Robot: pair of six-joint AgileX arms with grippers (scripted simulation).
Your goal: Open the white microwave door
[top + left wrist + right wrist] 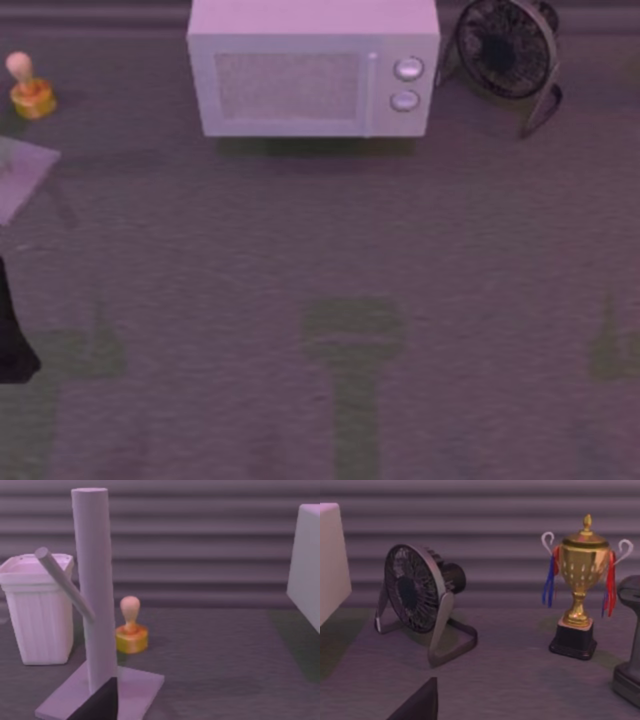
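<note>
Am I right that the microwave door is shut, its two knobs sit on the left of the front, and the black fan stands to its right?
Not quite. In the top view the two knobs are on the right of the white microwave, beside the shut door. The black fan does stand to its right.

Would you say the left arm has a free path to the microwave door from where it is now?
Probably yes: the door is shut and faces bare table. The left arm sits at the left edge, with the white stand, the stamp and the white bin nearby.
</note>
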